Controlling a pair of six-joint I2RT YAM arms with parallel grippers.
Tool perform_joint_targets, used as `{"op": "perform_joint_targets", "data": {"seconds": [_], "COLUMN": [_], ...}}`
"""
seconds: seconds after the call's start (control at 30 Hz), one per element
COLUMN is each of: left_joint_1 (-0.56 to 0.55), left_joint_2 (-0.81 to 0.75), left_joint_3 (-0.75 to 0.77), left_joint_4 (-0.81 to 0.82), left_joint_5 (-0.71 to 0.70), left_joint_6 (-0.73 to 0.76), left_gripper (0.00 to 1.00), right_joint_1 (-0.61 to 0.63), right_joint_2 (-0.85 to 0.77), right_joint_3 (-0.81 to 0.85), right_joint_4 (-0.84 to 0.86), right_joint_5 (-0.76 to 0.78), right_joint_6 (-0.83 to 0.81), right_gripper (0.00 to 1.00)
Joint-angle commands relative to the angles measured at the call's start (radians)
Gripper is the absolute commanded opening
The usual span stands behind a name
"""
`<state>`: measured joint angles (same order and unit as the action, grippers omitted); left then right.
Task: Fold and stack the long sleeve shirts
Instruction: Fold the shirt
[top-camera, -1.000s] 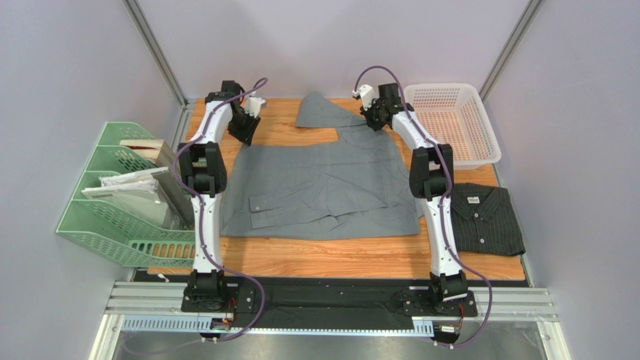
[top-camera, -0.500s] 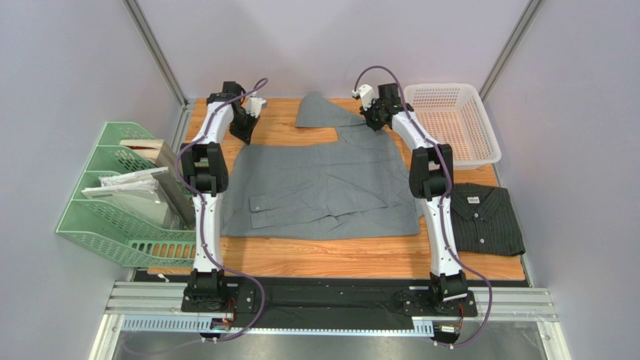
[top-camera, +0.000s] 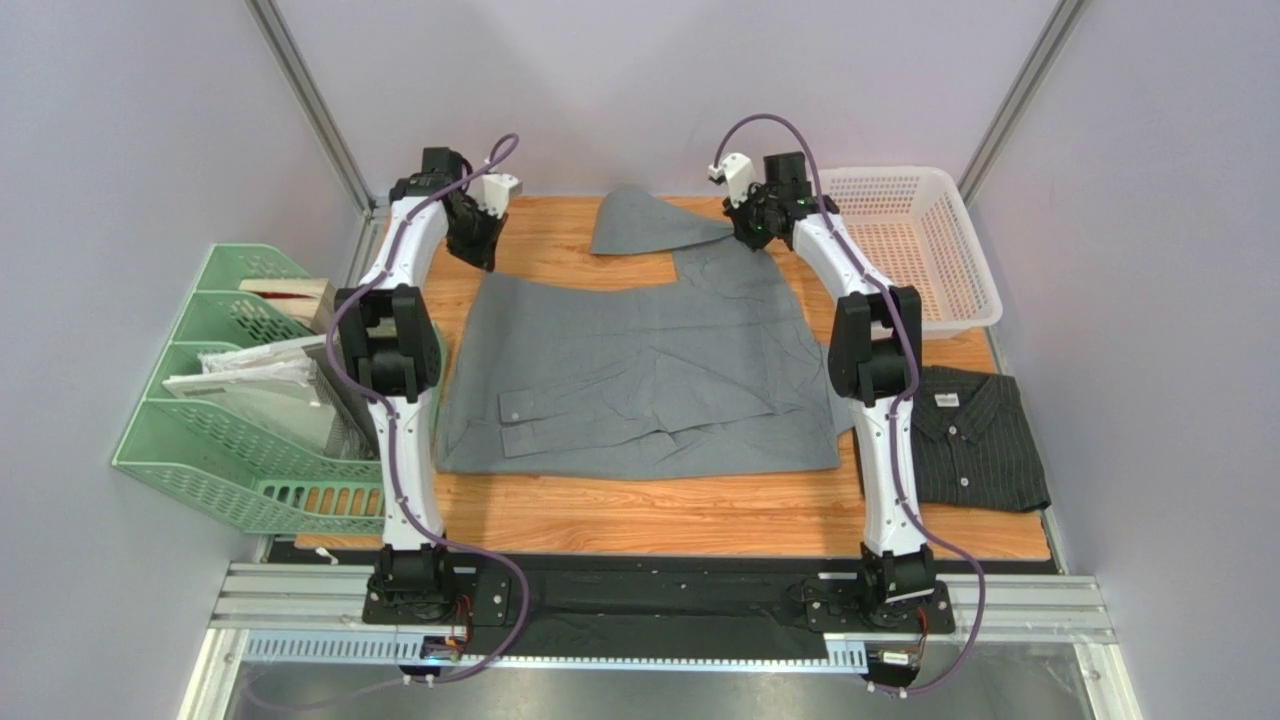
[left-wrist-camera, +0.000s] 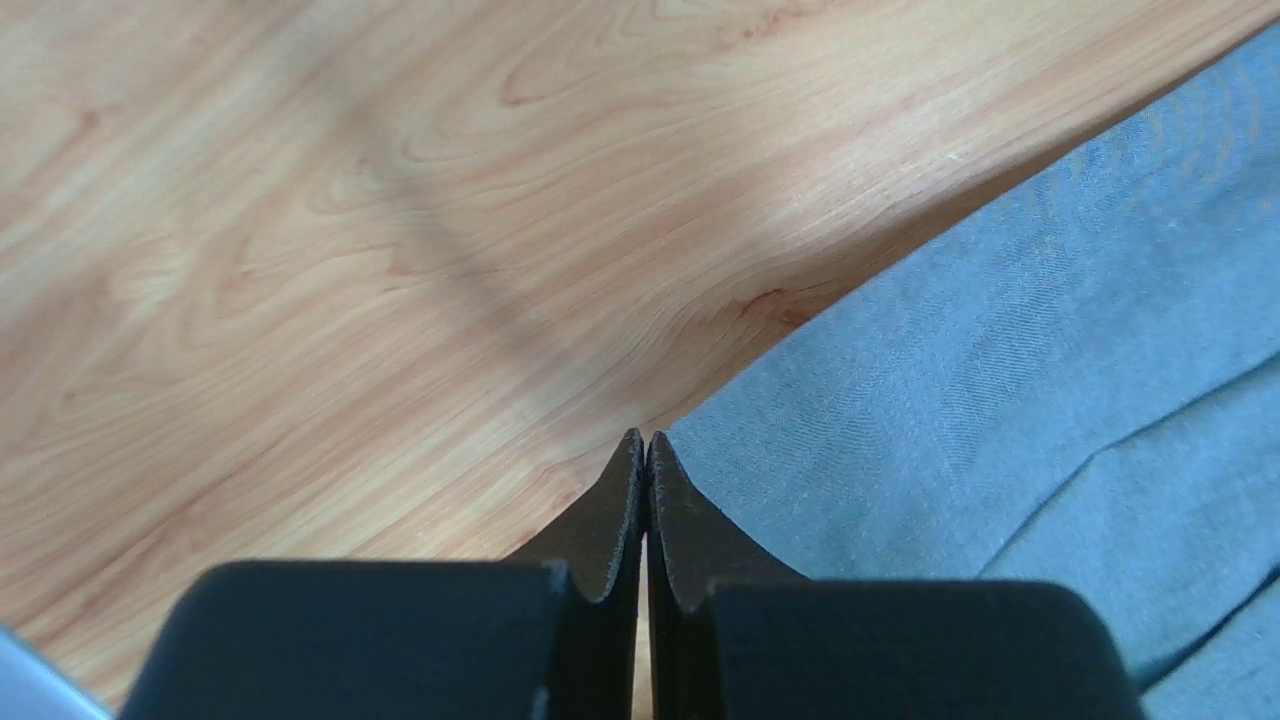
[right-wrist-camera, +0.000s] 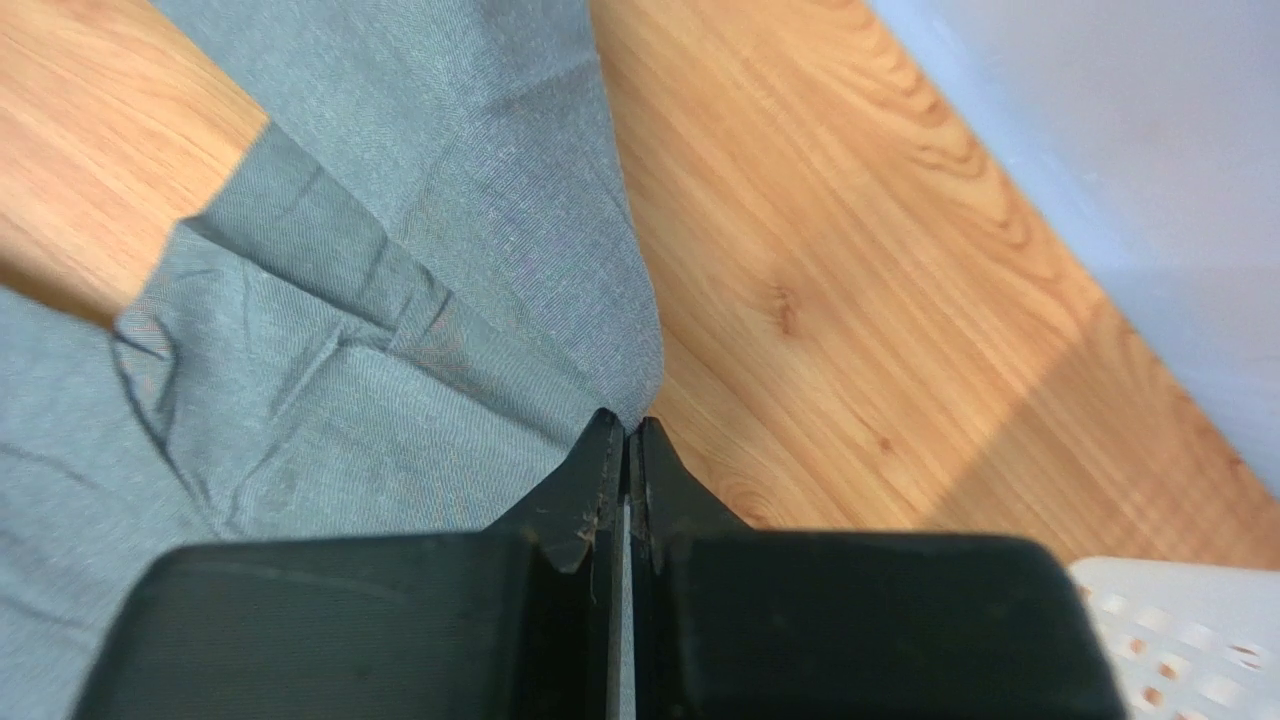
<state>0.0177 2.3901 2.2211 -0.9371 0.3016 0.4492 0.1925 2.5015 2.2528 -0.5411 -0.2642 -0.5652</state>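
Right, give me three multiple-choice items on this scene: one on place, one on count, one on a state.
1. On the table, the pinstriped shirt lies: A) far left B) dead centre C) near right, beyond the right arm.
2. Shirts in view: A) one B) two C) three.
3. The fingers of the left tool are: A) pressed together B) spread wide C) out of view.
Answers: 1C, it lies folded on the wood there; 2B, one grey shirt, one pinstriped; 3A, the left wrist view shows no gap.
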Motion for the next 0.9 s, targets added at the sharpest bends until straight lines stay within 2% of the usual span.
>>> {"op": "perform_joint_targets", "data": {"seconds": [0.0,0.13,0.67,0.87], "left_joint_1": [0.013,0.018,0.051,0.060], "left_joint_2": [-0.103,-0.150,-0.491,-0.589], "left_joint_3": [-0.024,-0.080,-0.507,-0.649], "left_joint_4": [0.032,0.035,0.132,0.083], "left_joint_5": [0.037,0.068,0.223,0.226], "left_joint_6": [0.026,0.071,0.327,0.503], "left_gripper": [0.00,0.00,0.00,0.00], "right_joint_1": [-0.010,-0.021,-0.033,-0.031], "right_joint_2": [-0.130,-0.190,-0.541,-0.668], "right_joint_3": [-0.015,-0.064,-0.406,-0.545], "right_joint_4": [0.012,-0.019,-0.125,-0.178], "right_joint_5": [-0.035,-0.052,-0.107,-0.106], "right_joint_6": [0.030,0.034,0.070,0.024], "right_gripper": [0.00,0.00,0.00,0.00]}}
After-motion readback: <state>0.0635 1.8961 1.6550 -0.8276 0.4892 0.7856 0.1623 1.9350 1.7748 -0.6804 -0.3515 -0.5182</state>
